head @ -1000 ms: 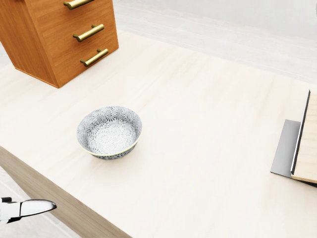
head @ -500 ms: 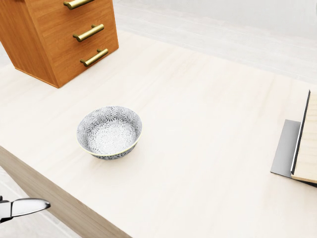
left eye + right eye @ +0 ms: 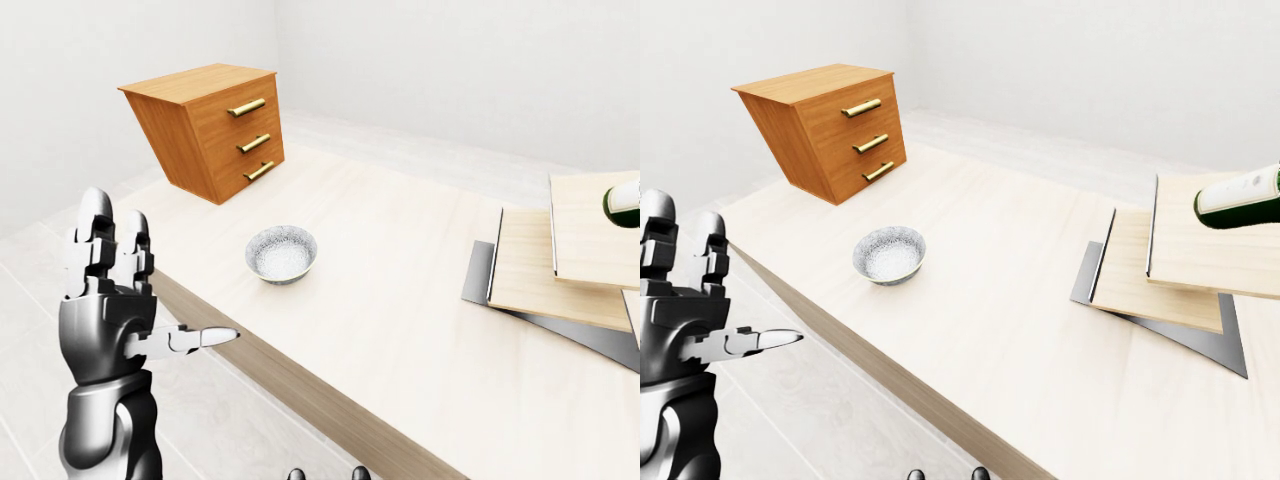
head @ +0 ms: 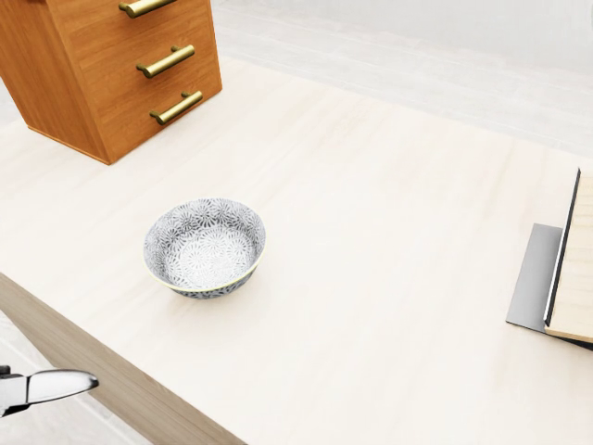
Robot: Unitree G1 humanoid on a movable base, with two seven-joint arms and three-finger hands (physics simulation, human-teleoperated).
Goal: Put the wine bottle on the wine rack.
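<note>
I see a long pale wooden table [image 3: 400, 270] filling most of each view, its near edge running diagonally toward the bottom of the eye views. At the table's upper left stands a brown chest of drawers [image 3: 212, 128] with three brass handles. On the right lies the wine rack [image 3: 1180, 265], stepped pale boards on a dark grey base. The wine bottle [image 3: 1240, 198], green glass with a white label, lies over the rack's top board at the right edge of the right-eye view; I cannot tell what holds it. My left hand [image 3: 110, 300] is raised off the table's near edge, fingers spread wide, holding nothing. A patterned grey bowl [image 4: 205, 247] sits on the table, well apart from the rack. My right hand is out of view.
</note>
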